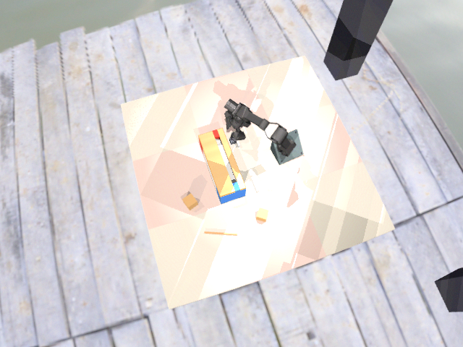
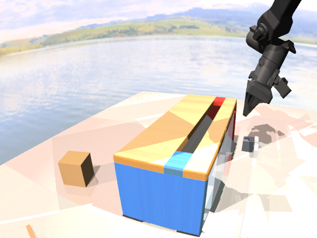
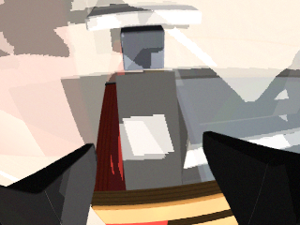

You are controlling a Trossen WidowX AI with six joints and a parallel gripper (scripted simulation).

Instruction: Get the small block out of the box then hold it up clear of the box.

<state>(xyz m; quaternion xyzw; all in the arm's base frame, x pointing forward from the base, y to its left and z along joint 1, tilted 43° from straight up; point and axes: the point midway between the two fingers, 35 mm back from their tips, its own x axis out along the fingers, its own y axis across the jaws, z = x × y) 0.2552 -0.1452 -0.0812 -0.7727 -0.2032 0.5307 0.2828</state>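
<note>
In the top view, taking the middle of the surface (image 1: 179,261) (image 2: 38,197) (image 3: 28,117) as clock centre, one orange-brown cube (image 1: 189,202) (image 2: 73,170) lies at 8 o'clock. A second cube (image 1: 261,214) lies between 5 and 6 o'clock, and a thin orange stick (image 1: 215,233) (image 2: 30,231) at 7. Two dark posts stand at 1 (image 1: 349,48) and 4 o'clock (image 1: 452,291).
</note>
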